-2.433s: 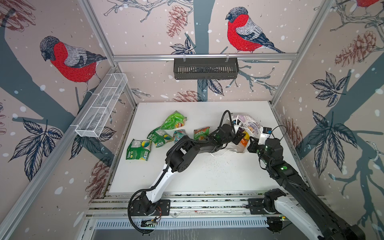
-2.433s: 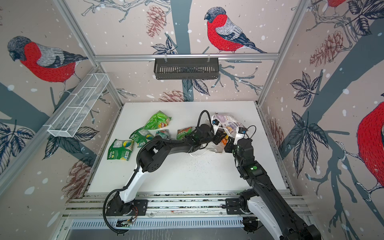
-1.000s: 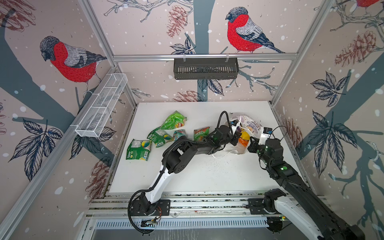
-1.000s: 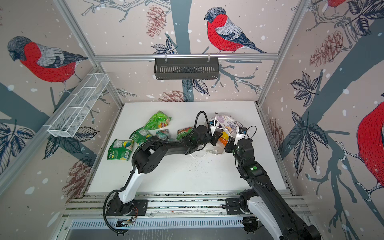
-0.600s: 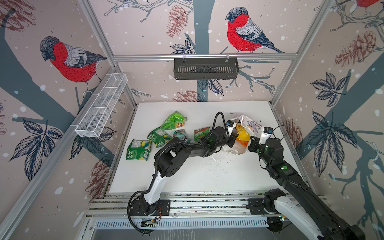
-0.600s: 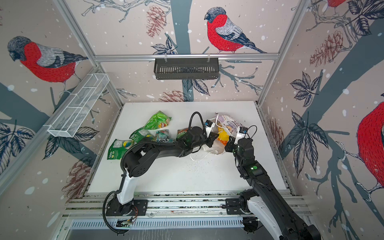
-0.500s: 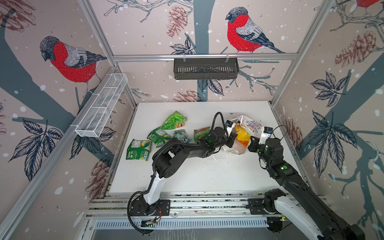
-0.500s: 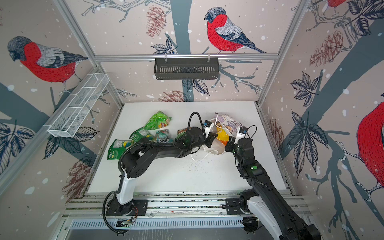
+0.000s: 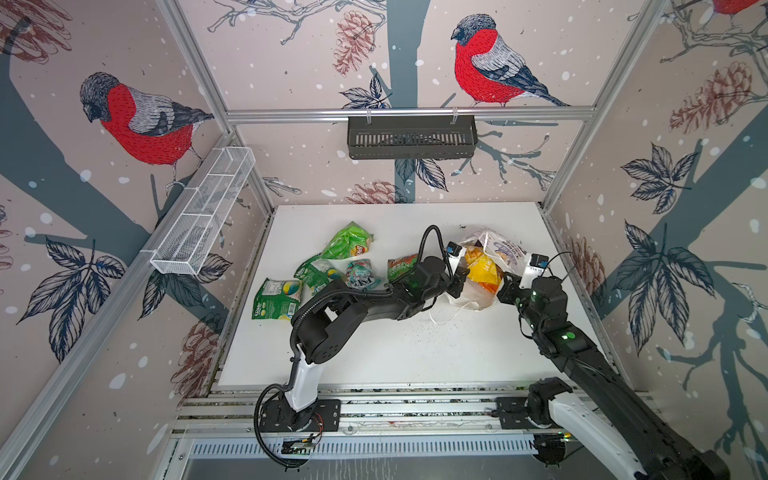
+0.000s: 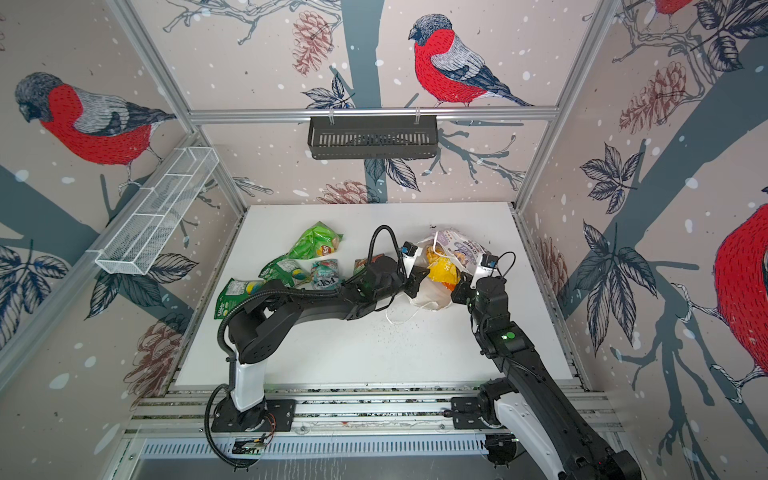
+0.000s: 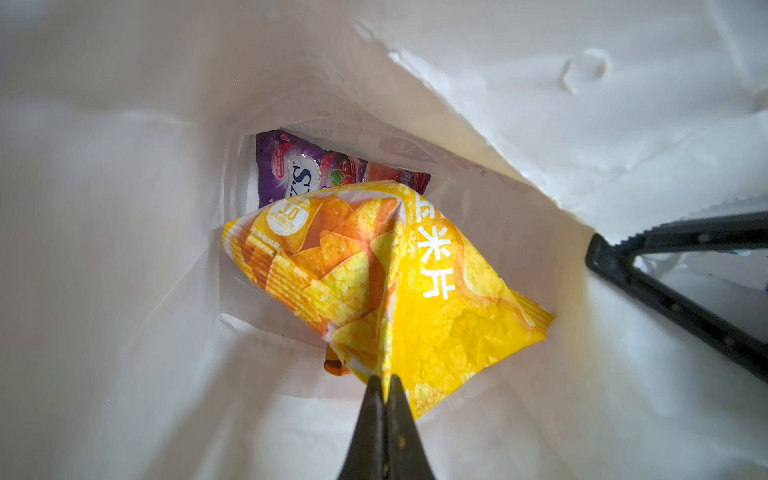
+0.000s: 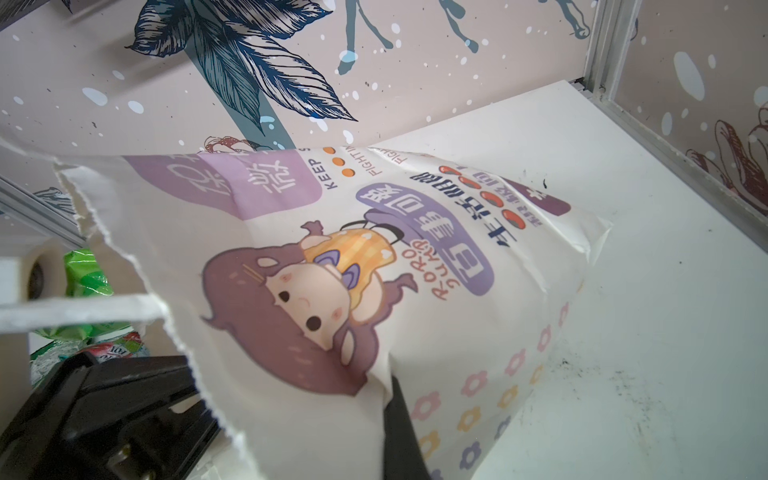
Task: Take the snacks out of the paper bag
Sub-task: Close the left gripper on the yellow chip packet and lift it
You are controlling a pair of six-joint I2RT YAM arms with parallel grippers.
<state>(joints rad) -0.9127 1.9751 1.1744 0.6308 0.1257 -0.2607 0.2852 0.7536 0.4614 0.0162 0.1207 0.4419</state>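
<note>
Out on the tabletop [image 9: 395, 353] lay five packets [image 9: 347, 247], mostly green. At the bag [image 9: 505, 253] mouth the left pincer [image 11: 384, 380] was clamped shut on the yellow packet [image 11: 415, 291]. A purple packet [image 11: 299, 170] sat deeper inside. The right pincer [image 9: 503, 287] pinched the bag rim. Judged over halfway. Dark specks [image 9: 436, 328] dotted the white top; bird-print walls [image 9: 291, 62], wire basket [image 9: 199, 224], black rack [image 9: 411, 137].

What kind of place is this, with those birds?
Probably a robot test booth: a left arm and right arm bolted to a metal rail, a white table inside an aluminium frame, wallpaper panels for walls.
</note>
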